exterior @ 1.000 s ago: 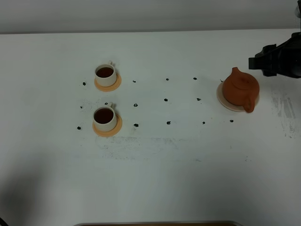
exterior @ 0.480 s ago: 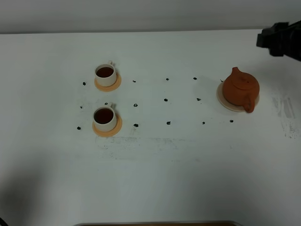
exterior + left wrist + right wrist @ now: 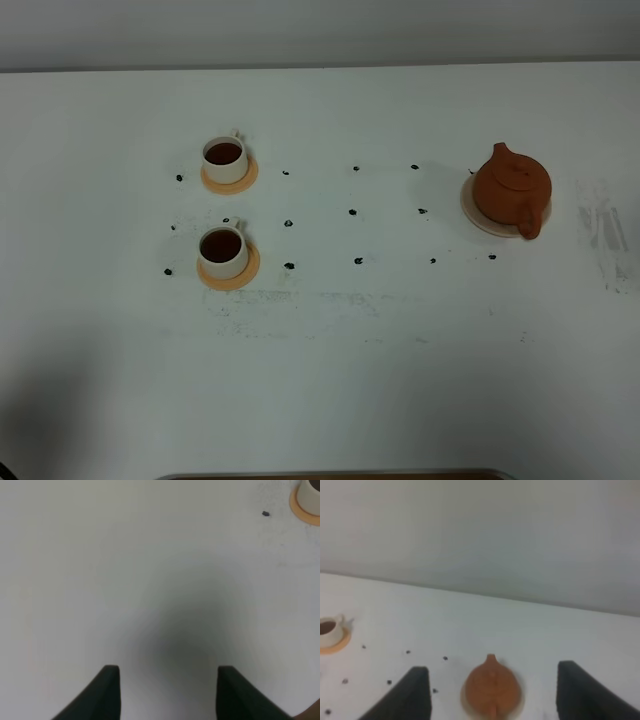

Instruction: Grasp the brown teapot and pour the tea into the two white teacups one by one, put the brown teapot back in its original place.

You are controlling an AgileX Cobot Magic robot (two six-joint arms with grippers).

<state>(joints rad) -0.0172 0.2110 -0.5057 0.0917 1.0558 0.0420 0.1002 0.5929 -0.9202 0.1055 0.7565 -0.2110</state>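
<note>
Brown teapot point(image 3: 511, 187) sits on cream saucer point(image 3: 472, 205), unlabelled

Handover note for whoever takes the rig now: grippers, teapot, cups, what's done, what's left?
Left gripper: open, empty, over bare table, one orange coaster at the edge of its wrist view.
Right gripper: open, empty, clear of the brown teapot, which sits ahead of it in its wrist view. Neither gripper shows in the overhead view.
Teapot stands upright on its cream saucer.
Both white teacups hold dark tea, each on an orange coaster: far cup, near cup.
Done: both pours, teapot returned.
Left: nothing visible; job looks complete.
</note>
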